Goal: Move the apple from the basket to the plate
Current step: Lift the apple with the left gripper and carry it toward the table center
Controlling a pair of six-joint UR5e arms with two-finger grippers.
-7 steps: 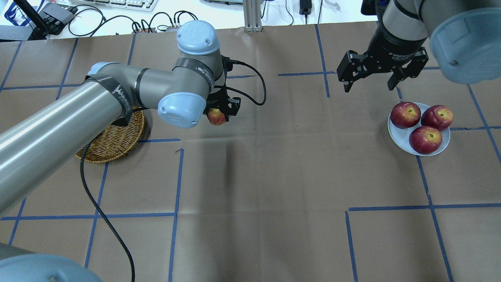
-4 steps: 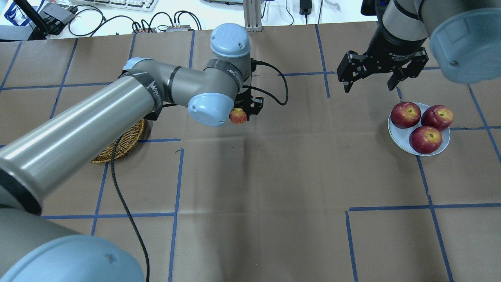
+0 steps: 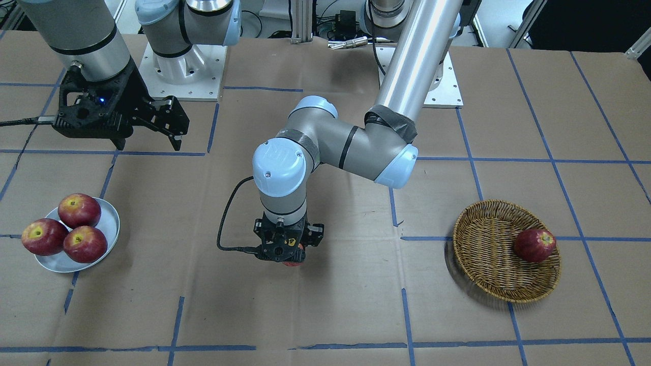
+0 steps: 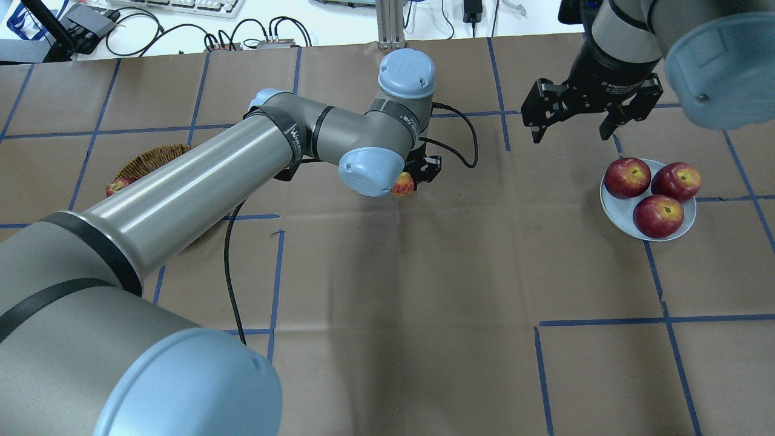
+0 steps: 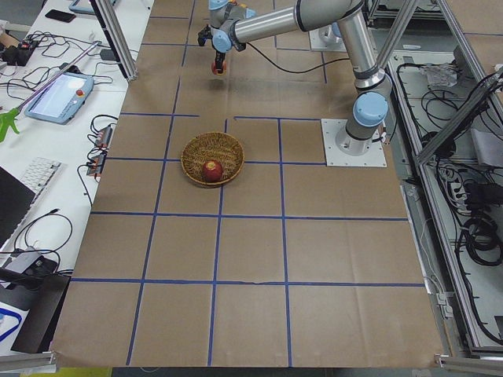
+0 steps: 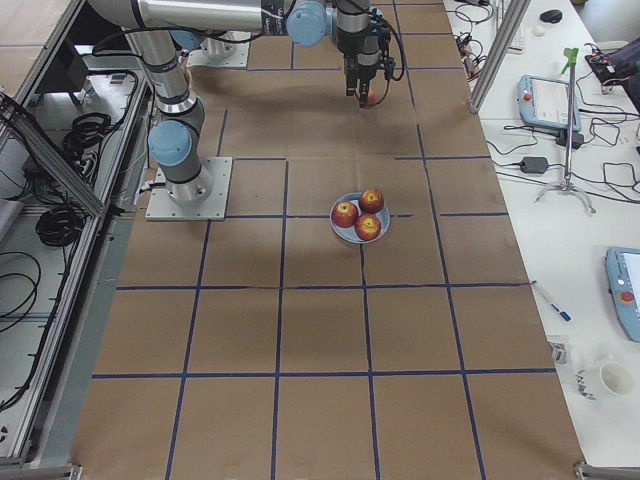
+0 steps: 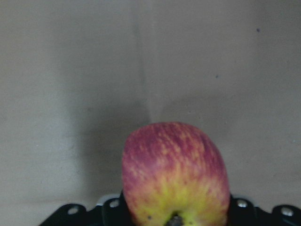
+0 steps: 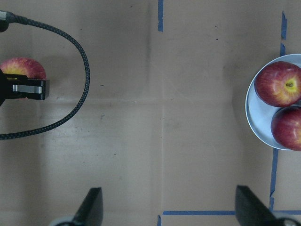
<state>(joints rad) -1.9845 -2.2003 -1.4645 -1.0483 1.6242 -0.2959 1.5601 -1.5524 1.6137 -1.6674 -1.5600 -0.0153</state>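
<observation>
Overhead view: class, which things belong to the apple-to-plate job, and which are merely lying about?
Job in hand: apple, gripped by the left gripper; basket; plate.

Lying about: three red apples on the plate; darker apple in the basket; keyboard beyond the table.

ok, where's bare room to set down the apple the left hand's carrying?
Plate is crowded: three apples fill it, and only a thin crescent on its basket-side rim shows bare. Open paper lies between the left hand, holding the apple, and the plate. The basket holds one other apple; the rest is bare weave.
</observation>
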